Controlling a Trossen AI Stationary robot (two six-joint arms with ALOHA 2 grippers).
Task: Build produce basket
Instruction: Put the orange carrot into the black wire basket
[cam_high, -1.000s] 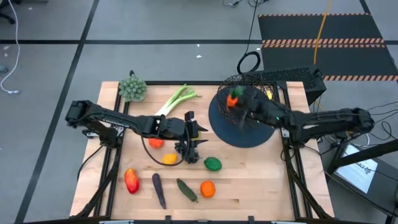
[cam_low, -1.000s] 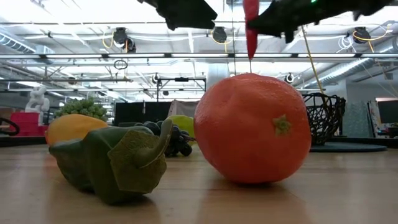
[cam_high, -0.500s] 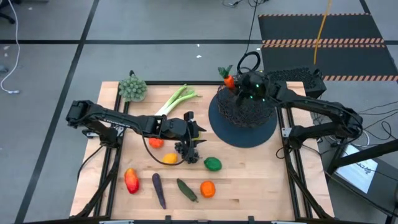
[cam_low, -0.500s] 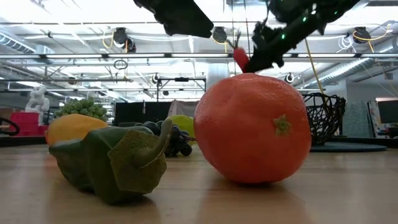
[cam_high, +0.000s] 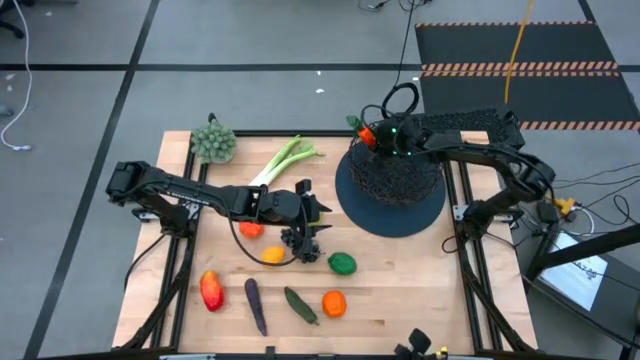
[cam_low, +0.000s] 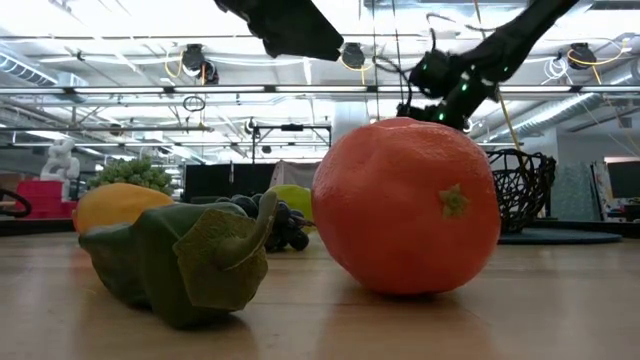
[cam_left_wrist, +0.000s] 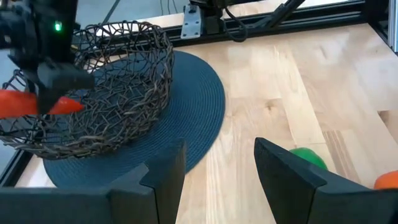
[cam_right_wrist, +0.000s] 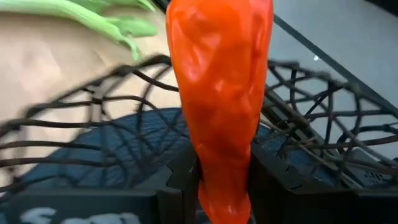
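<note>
Carrot (cam_right_wrist: 221, 99) now sits clamped in the right gripper (cam_high: 374, 133) at the basket (cam_high: 392, 175) rim, swung outward; drop pending; left gripper (cam_high: 300, 212) half-open, empty.

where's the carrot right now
The carrot is clamped in the right gripper, held above the far-left rim of the basket in the high view, not yet inside it; the leek lies to its left.
</note>
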